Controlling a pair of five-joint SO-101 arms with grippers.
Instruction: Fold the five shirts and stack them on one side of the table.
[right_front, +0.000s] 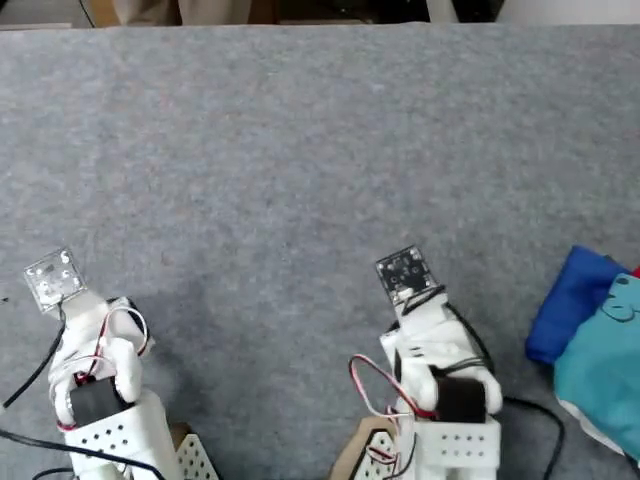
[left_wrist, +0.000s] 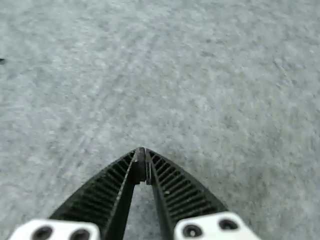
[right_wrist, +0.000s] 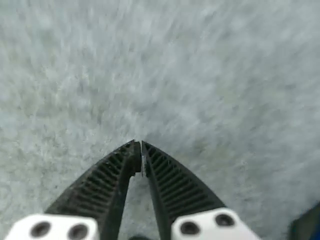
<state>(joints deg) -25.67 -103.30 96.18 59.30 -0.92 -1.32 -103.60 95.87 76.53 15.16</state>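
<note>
Fingers (left_wrist: 107, 187) of left gripper (left_wrist: 141, 156) drawn together, ribbed black pads meeting at the tips, nothing between them. Tips hang just above the grey felt table (left_wrist: 210, 75). Felt lies directly under and ahead of them.

Right gripper (right_wrist: 138, 147) in the same posture: closed tip to tip, a thin slit behind the tips, nothing held. Grey felt under and ahead. Off to one side of these fingers, back behind the tips and near the white finger mount, a dark blue corner of cloth (right_wrist: 306, 225) pokes in. Too little of it shows from the wrist to say more.

High view: left arm (right_front: 95, 375) and right arm (right_front: 440, 375) both folded back at the near table edge. White bodies, red and black wires looped at each.

Pile of shirts (right_front: 595, 350) lies on the felt on the right arm's outer side. It is near the right fingers but apart from them, and well apart from the left fingers. Blue shirt (right_front: 568, 300) is the part closest to the right fingers and lies flat. Teal shirt (right_front: 605, 365) overlaps it on the side away from the fingers, with dark print on it. Sliver of red (right_front: 634, 271) beyond the blue, strip of white (right_front: 600, 432) under the teal. How many garments in all, cannot tell.

Beyond both sets of fingertips, grey felt runs on to the far table edge.
</note>
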